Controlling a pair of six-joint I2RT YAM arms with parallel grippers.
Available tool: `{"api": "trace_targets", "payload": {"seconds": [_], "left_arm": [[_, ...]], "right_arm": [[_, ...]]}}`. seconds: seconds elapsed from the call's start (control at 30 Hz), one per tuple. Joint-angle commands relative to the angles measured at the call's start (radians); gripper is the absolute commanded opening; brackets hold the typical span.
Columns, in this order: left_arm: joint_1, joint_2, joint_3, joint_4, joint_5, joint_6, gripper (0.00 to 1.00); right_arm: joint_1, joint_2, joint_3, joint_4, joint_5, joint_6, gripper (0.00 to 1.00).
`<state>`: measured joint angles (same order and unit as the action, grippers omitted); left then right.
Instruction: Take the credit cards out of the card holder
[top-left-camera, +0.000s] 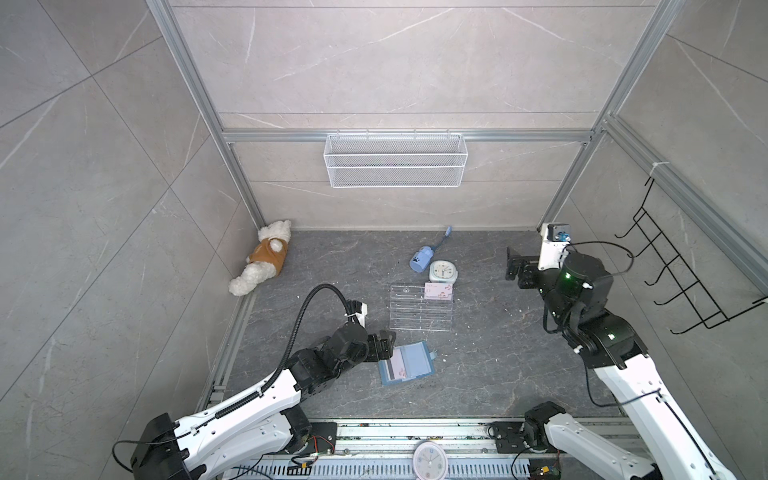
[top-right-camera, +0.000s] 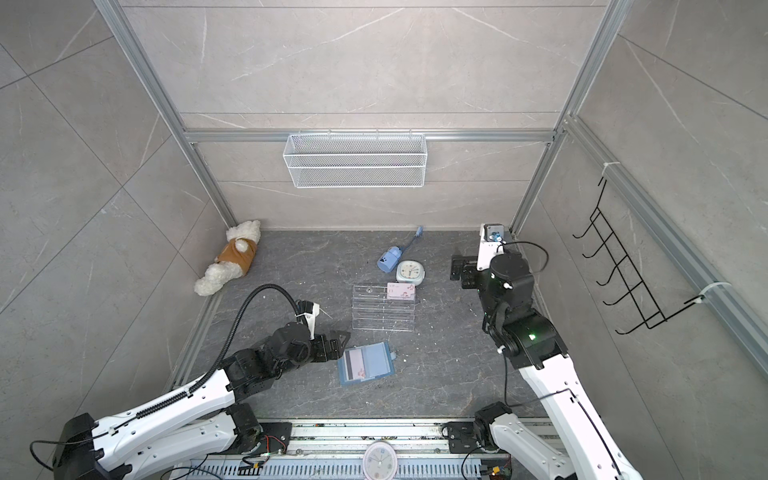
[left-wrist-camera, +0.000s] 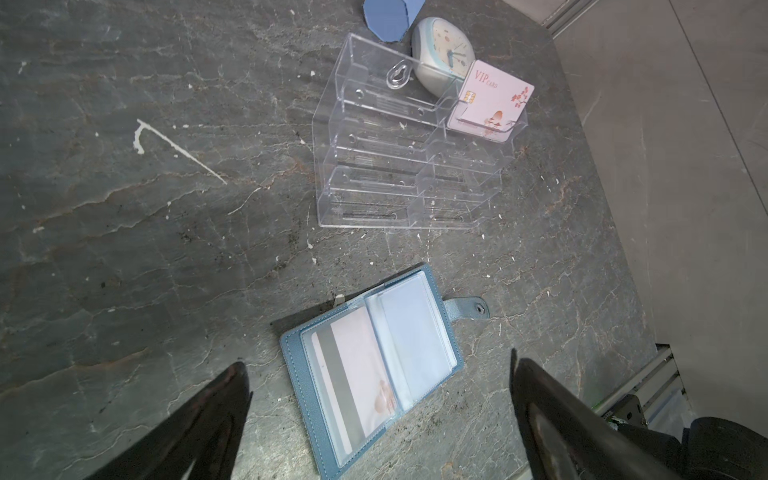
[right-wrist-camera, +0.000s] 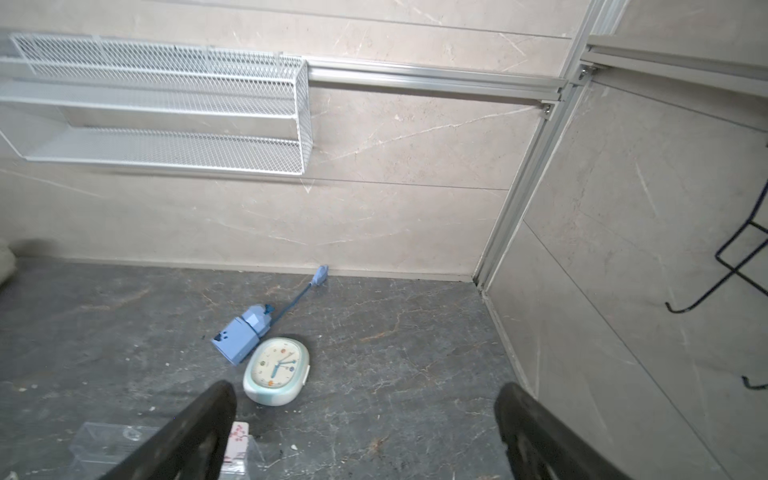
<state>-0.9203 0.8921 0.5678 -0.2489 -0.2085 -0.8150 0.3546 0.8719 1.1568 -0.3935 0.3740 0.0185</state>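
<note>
The dusty-blue card holder lies open on the dark floor, snap tab to its right. In its left clear sleeve sits a pale pink credit card, dark stripe up. A second pink credit card stands in the top right slot of the clear rack. My left gripper hovers open at the holder's left edge, holding nothing. My right gripper is open and empty, raised at the back right.
The clear acrylic rack stands behind the holder. A pale blue clock and a blue bottle with strap lie behind it. A teddy bear is in the back left corner. A wire basket and black hooks hang on the walls.
</note>
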Motion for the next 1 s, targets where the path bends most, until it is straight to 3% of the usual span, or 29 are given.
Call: {"api": "trace_targets", "payload": {"seconds": [0.0,0.33,0.57,0.97], "left_arm": [[0.007,-0.025,-0.020,0.044,-0.021,-0.066,0.99],[0.084,0.027,-0.037,-0.017,0.071,-0.186,0.98],[0.136,-0.015,-0.101,0.018,0.138,-0.256,0.98],[0.254,-0.018,-0.184,0.124,0.336,-0.345,0.94]], "right_arm": [[-0.006,-0.041,-0.024,-0.052,-0.030,0.114,1.00],[-0.006,-0.106,-0.015,-0.213,-0.195,0.277,1.00],[-0.006,-0.111,-0.025,-0.339,-0.290,0.347,1.00],[-0.005,-0.149,-0.217,-0.296,-0.479,0.474,1.00]]}}
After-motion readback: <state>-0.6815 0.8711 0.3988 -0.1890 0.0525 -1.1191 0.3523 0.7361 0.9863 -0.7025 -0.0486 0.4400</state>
